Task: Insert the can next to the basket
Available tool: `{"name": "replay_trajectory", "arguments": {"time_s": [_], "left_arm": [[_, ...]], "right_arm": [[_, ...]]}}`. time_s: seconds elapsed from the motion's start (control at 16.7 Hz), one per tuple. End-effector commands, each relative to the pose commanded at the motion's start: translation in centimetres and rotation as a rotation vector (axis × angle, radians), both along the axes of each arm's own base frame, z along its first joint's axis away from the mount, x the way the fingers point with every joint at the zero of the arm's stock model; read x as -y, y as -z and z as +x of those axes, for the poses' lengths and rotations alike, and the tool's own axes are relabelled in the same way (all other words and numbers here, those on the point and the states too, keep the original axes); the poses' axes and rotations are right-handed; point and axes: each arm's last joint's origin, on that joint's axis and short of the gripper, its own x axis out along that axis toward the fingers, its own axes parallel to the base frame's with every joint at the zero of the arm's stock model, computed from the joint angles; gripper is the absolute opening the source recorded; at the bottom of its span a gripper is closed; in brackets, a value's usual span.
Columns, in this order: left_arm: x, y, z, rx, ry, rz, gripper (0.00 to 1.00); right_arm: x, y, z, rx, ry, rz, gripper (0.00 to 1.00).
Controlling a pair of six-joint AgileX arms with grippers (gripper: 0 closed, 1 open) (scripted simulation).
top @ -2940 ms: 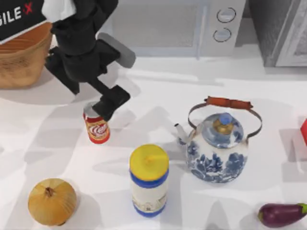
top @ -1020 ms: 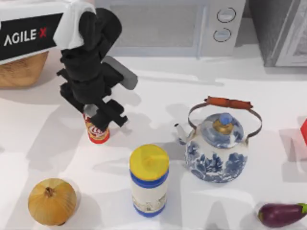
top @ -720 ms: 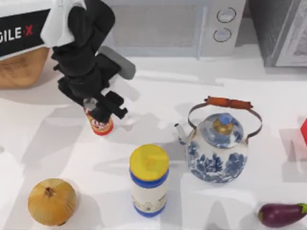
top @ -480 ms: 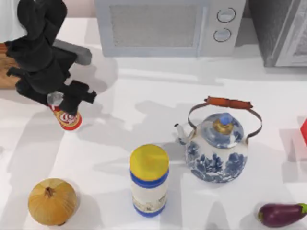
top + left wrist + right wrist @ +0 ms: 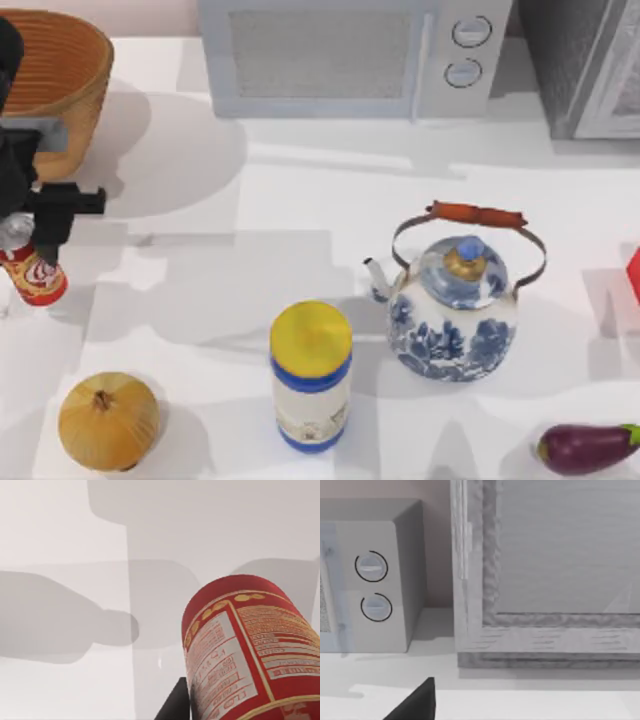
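One arm is at work — the left gripper [image 5: 30, 240] sits at the far left edge of the table, its fingers clamped on the upper part of the can [image 5: 33, 275], which hangs below them, roughly upright and tipped a little. The basket [image 5: 55, 80] stands in the back left corner, just beyond the gripper, so the can lies in front of it and near it but not touching. By my reading the carry is nearly over; what remains is lowering the can onto the bare table [image 5: 250, 210] beside the basket wall and letting go.

In the left wrist view the can [image 5: 250, 645] shows its base and a white panel of small print, too fine to read; the top view gives a white swirl logo, no legible word.

Further right stand an onion [image 5: 108, 421], a yellow-lidded jar [image 5: 311, 378], a blue-and-white kettle [image 5: 455, 310] and an eggplant [image 5: 588, 447]. The right arm is parked facing the microwave [image 5: 365, 575]; whether its fingers are apart I cannot tell.
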Motion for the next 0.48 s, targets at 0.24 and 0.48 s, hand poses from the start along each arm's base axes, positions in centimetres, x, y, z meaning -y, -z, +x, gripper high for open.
{"name": "replay_trajectory", "arguments": {"time_s": [0.24, 0.48], "left_arm": [[0.2, 0.0, 0.0, -0.004, 0.008, -0.001, 0.0], [0.2, 1.3, -0.7, -0.085, 0.014, 0.002, 0.0]], "right_arm": [[0.0, 0.0, 0.0, 0.0, 0.0, 0.0, 1.0], [0.0, 0.0, 0.0, 0.0, 0.0, 0.0, 1.0]]}}
